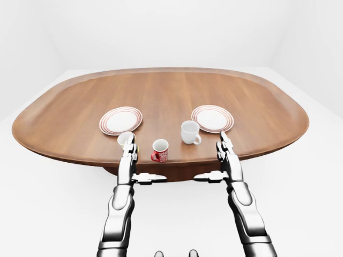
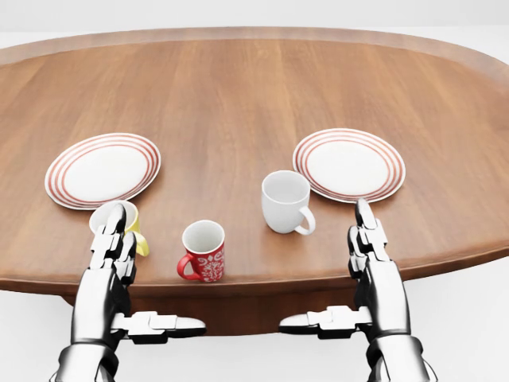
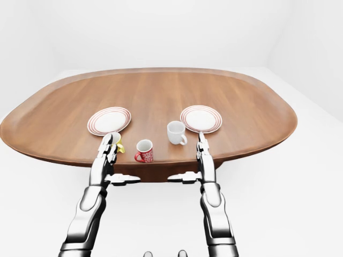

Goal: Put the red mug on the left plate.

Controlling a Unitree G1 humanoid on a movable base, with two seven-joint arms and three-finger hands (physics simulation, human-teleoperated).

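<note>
We see the red mug [image 2: 203, 251] upright on the worktop [image 2: 238, 95], between our left hand [image 2: 111, 247] and right hand [image 2: 370, 243], both with fingers apart, holding nothing.

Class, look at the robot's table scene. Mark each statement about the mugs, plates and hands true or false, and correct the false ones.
1. The red mug stands on the table, on neither plate. True.
2. The white mug sits on the right plate. False: it stands on the table beside that plate.
3. The left plate carries a mug. False: nothing is on it.
4. The left hand partly hides a yellow mug. True.
5. The right hand grips the red mug. False: it is open and holds nothing.
</note>
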